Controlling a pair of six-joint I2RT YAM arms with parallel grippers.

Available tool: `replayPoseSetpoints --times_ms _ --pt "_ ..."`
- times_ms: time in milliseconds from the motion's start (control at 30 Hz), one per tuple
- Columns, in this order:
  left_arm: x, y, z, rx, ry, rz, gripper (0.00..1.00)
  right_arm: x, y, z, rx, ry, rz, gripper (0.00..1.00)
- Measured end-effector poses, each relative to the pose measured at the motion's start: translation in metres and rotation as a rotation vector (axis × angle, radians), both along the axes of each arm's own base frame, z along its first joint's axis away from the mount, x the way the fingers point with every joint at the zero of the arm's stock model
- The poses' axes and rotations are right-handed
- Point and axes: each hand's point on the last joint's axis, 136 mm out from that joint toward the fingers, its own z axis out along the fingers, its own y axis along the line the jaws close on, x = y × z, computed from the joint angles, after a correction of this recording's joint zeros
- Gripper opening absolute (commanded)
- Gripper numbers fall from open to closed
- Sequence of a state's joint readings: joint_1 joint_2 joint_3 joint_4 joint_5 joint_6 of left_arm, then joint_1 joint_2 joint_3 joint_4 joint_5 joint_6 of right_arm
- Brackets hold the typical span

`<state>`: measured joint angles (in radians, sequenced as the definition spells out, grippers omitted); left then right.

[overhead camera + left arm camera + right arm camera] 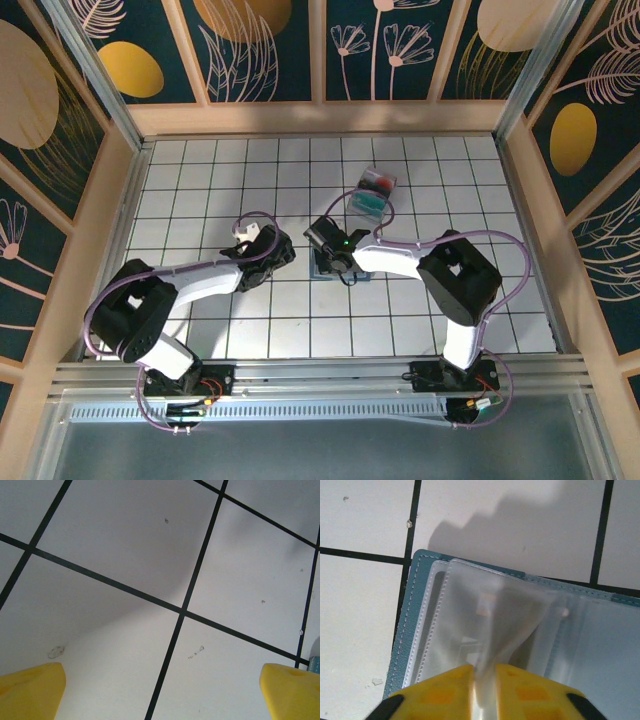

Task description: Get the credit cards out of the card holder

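Table (200,320): white tiles with dark grid lines. There is bare room left of the holder and toward me, and I judge that the best place to lay a card down.
Wooden walls (110,220): well apart from both arms, so no worry for this step.
Left gripper (162,690): jaws spread wide, holding nothing, over bare tile just left of the holder (I would bring it across to pin the blue cover flat).
Right gripper (483,687): clenched on a clear sleeve of the holder, right above it.
Card holder (406,635): lies open on the table near the middle, under the right gripper. Its stitched blue edge runs beside a grid line.
Tray (380,172): clear, with red and teal contents, near the holder on the far side. Pulling toward me avoids it.
Clear sleeve (500,610): tented up into the pinch between the yellow fingers (445,692). It looks soft and slippery, so I would lift slowly. With nothing holding the cover down, the whole holder will probably rise with it.
Credit cards: I judge they are inside the sleeves. A pale orange patch (487,605) shows through the plastic, but I cannot tell whether it is a card or whether the pinch has caught one. If it holds only plastic, I would regrip on a card edge.
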<state>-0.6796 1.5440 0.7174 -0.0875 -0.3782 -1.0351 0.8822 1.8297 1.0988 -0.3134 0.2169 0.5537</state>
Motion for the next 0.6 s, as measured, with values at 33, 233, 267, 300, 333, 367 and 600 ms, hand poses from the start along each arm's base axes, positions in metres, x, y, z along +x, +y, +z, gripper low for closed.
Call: replayPoseSetpoints --times_ms 33,233,267,300,333,367,600 --pt "0.0 0.0 0.001 0.001 -0.002 -0.001 0.99 0.0 0.0 0.001 0.0 -0.001 0.001 0.29" --pt "-0.001 0.004 0.002 0.019 -0.004 0.001 0.99 0.0 0.003 0.004 0.02 0.002 0.007 0.42" --pt "-0.001 0.004 0.003 0.02 -0.006 0.001 0.99 0.0 0.003 0.004 0.024 0.004 0.009 0.43" --pt "-0.001 0.005 0.004 0.022 -0.009 0.004 0.99 -0.001 0.005 0.004 0.029 0.006 0.013 0.45" --pt "0.0 0.005 0.006 0.022 -0.013 0.005 0.99 -0.001 0.006 0.004 0.033 0.007 0.015 0.46" --pt "0.0 0.005 0.007 0.021 -0.016 0.006 0.99 -0.001 0.006 0.004 0.036 0.009 0.016 0.48" --pt "0.0 0.006 0.007 0.025 -0.017 0.004 0.99 -0.004 0.014 0.005 0.064 0.018 0.034 0.55"
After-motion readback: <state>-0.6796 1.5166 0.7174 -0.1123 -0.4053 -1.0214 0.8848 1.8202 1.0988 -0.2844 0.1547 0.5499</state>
